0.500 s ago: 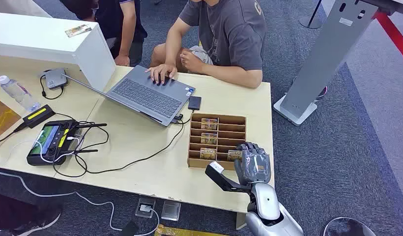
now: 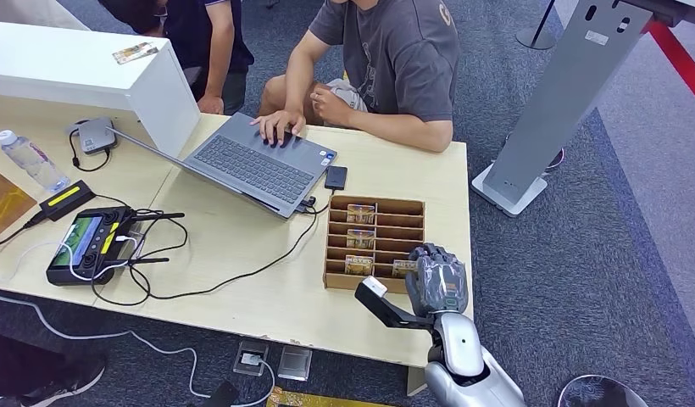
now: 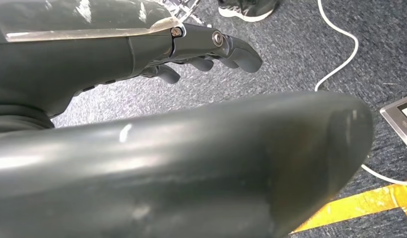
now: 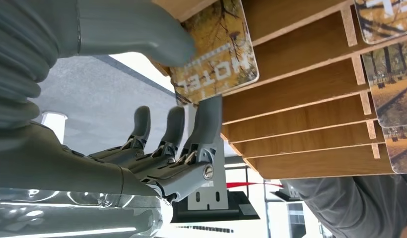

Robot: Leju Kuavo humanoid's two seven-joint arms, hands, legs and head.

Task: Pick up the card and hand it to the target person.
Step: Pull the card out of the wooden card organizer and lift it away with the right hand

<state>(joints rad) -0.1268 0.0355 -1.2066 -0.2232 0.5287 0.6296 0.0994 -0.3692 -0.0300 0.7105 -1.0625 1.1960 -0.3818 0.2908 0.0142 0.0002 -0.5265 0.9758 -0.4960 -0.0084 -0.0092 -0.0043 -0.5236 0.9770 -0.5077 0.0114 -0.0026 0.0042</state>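
A wooden slotted card rack (image 2: pixel 412 206) stands at the table's right end, with cards (image 2: pixel 360 213) upright in several slots. My right hand (image 2: pixel 436 284) is at the rack's near right corner. In the right wrist view, my right hand (image 4: pixel 157 148) pinches a yellow "HOTEL" card (image 4: pixel 219 49) at the edge of the rack (image 4: pixel 301 89), thumb (image 4: pixel 142 39) on its printed face and a finger (image 4: pixel 206 119) behind it. The same card (image 2: pixel 403 268) peeks out left of the hand. The seated person (image 2: pixel 395 59) in a grey shirt is across the table. My left hand (image 3: pixel 201 49) hangs over the carpet, holding nothing.
An open laptop (image 2: pixel 251 165) lies under the person's hand, with a small black device (image 2: pixel 336 177) beside it. A controller with a screen (image 2: pixel 90 242), cables, a water bottle (image 2: pixel 26 159) and a white box (image 2: pixel 81 72) fill the left side. A grey stand (image 2: pixel 556 102) rises at the right.
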